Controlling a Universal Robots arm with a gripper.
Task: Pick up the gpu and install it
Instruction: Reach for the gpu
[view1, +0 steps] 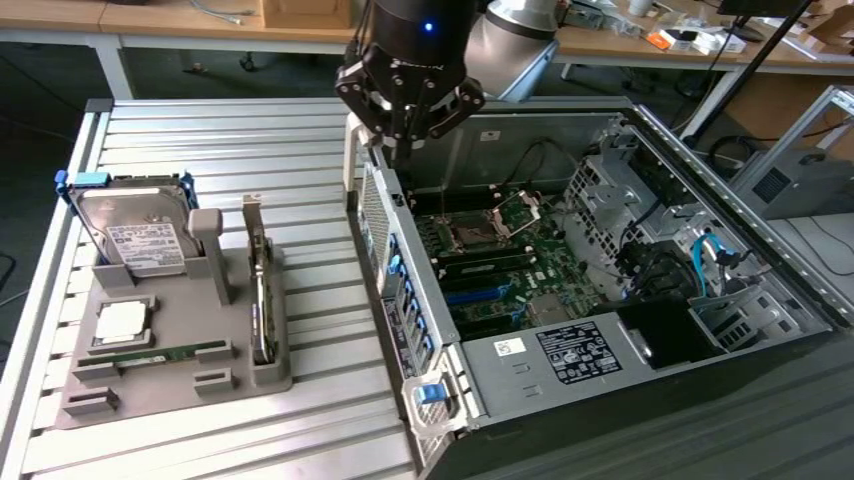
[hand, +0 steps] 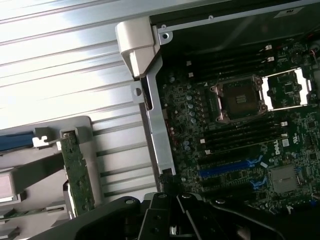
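The gpu (view1: 263, 300) stands on edge in the holder (view1: 134, 392) (bracket at the far end), its long axis parallel to the case (view1: 574, 355); the pincer (view1: 407, 135) is closed and empty.

You see a slatted metal table (view1: 227, 140) bearing a grey fixture tray (view1: 160, 390) at the exterior view's left and an open computer case (view1: 727, 200) at its right. In the tray, a hard drive (view1: 134, 235) stands upright and a RAM stick (view1: 158, 354) stands on its long edge. Inside the case, note the motherboard (view1: 514, 275), its CPU socket (hand: 239, 97) and the blue slots (hand: 230, 167).
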